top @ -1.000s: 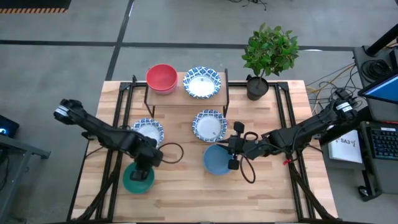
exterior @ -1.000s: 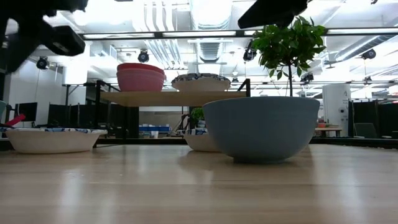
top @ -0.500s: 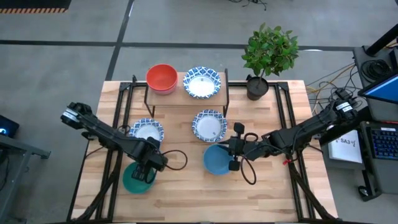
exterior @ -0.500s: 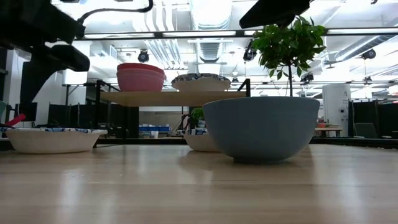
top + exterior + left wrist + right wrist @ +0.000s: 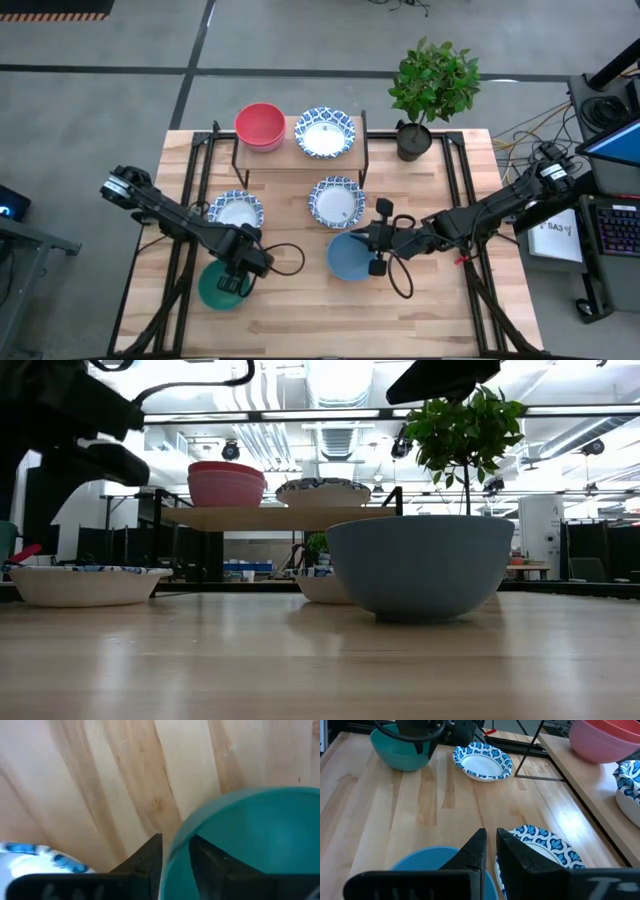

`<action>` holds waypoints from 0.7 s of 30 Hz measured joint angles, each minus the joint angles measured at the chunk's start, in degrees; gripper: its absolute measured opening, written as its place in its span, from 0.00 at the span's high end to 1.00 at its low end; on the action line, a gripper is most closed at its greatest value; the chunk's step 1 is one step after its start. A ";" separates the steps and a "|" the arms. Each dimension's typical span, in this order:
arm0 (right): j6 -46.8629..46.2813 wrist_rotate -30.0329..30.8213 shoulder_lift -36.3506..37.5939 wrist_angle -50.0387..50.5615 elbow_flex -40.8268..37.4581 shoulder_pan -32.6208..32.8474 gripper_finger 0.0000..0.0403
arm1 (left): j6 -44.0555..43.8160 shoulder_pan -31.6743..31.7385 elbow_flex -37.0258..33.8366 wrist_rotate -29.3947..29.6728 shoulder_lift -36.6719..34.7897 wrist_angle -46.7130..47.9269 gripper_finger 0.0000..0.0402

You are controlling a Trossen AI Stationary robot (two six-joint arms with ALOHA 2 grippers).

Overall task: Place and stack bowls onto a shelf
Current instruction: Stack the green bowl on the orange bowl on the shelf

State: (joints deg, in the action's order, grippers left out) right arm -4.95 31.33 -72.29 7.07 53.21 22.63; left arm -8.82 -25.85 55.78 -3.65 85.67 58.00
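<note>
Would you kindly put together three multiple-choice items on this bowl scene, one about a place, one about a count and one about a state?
1. Where is the red bowl?
A. On the shelf, stacked on the pink bowl
B. On the table beside the plant
C. Inside the green bowl

2. How many white bowls with blue patterned rims show in the high view?
A. One
B. Three
C. Five

3. How does the left gripper stand?
A. Far above the table
B. Straddling the green bowl's rim
C. Over the blue bowl

Answers: 1 A, the red bowl sits on the pink bowl on the shelf. 2 B, one on the shelf, two on the table. 3 B, the left gripper has one finger each side of the green bowl rim.
</note>
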 joint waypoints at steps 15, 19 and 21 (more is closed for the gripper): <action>0.28 0.00 -0.02 0.07 0.01 0.13 0.92 | -1.11 -0.13 -3.47 -5.51 -0.08 -7.60 0.93; 0.33 0.00 -0.02 0.07 0.00 0.13 0.92 | -1.35 -0.14 -2.97 -6.01 -0.65 -7.33 0.99; 0.35 -0.02 -0.02 0.09 0.00 0.13 0.92 | -0.92 -0.22 -2.24 -6.83 -1.58 -6.52 1.00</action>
State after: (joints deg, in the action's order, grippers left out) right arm -4.60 31.31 -72.32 7.16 53.21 22.76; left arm -9.74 -26.06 53.54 -10.48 84.09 51.49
